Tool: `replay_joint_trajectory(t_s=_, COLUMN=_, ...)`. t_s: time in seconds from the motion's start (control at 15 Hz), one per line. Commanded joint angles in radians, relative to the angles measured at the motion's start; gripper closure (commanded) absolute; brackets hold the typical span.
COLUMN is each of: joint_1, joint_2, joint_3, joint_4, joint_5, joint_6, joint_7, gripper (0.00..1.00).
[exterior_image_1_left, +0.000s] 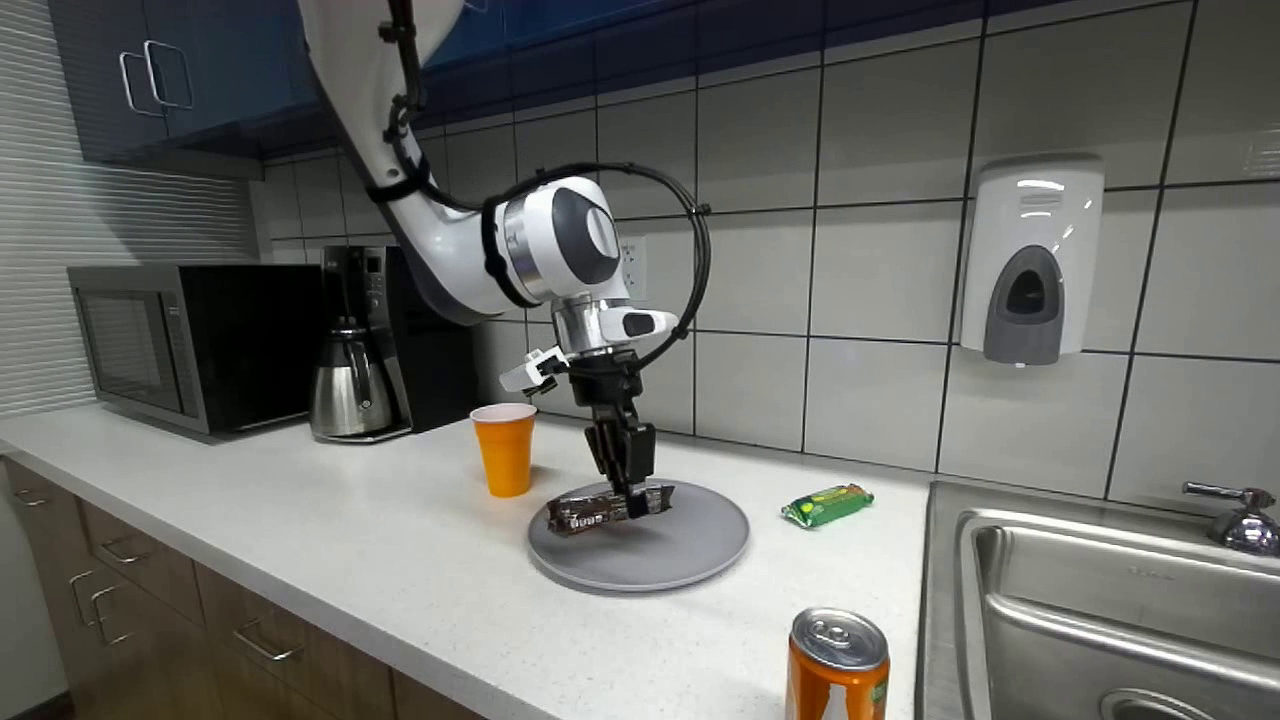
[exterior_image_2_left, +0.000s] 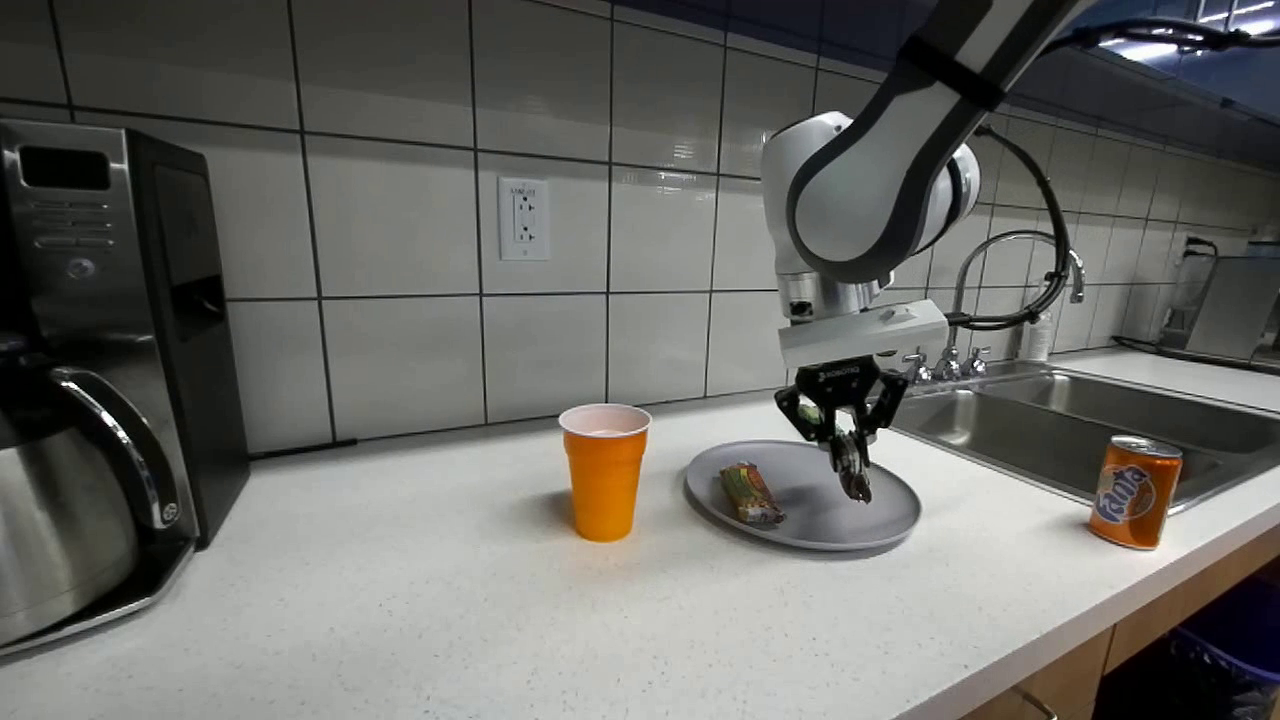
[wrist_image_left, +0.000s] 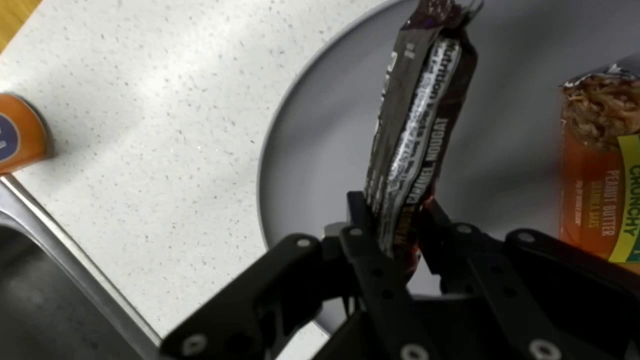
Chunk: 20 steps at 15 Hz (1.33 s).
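My gripper (exterior_image_1_left: 634, 502) is shut on a dark brown candy bar (exterior_image_1_left: 582, 511). The fingers grip the bar near one end, and its long part sticks out of the jaws in the wrist view (wrist_image_left: 425, 100). The bar is held tilted, just above a round grey plate (exterior_image_1_left: 690, 555). In an exterior view the gripper (exterior_image_2_left: 850, 450) is over the plate's sink side. An orange and green granola bar (exterior_image_2_left: 750, 493) lies on the plate, beside the held bar; it also shows in the wrist view (wrist_image_left: 592, 195). The held bar's lower end is clear of the fingers.
An orange cup (exterior_image_2_left: 604, 480) stands beside the plate. A green wrapped bar (exterior_image_1_left: 828, 506) lies between plate and sink (exterior_image_1_left: 945, 600). An orange soda can (exterior_image_2_left: 1135, 495) stands near the sink. A coffee maker (exterior_image_1_left: 435, 350) and microwave (exterior_image_1_left: 250, 345) stand at the counter's far end.
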Motion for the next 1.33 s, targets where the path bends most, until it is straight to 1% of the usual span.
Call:
replay_joint_trajectory(t_s=0.0, joint_1=0.008, joint_2=0.047, joint_3=0.008, joint_4=0.083, joint_5=-0.018, joint_6=-0.049, joint_7=-0.044, gripper=0.93)
replay_joint_trajectory(t_s=0.33, joint_1=0.028, joint_2=0.088, joint_3=0.009, joint_4=0.130, joint_5=-0.010, joint_6=-0.051, joint_7=-0.069, gripper=0.93)
replay_joint_trajectory(t_s=0.73, joint_1=0.040, joint_2=0.114, joint_3=0.005, joint_4=0.147, joint_5=-0.004, joint_6=-0.051, joint_7=-0.079, gripper=0.93)
replay_joint_trajectory(t_s=0.8, joint_1=0.041, joint_2=0.114, joint_3=0.004, joint_4=0.146, joint_5=-0.004, joint_6=-0.049, joint_7=-0.078, gripper=0.47)
replay_joint_trajectory(t_s=0.87, joint_1=0.040, joint_2=0.112, joint_3=0.003, joint_4=0.144, joint_5=-0.004, joint_6=-0.046, joint_7=-0.078, gripper=0.46)
replay_joint_trajectory(t_s=1.27, joint_1=0.038, joint_2=0.078, joint_3=0.003, joint_4=0.116, joint_5=-0.002, joint_6=-0.026, joint_7=-0.076, gripper=0.01)
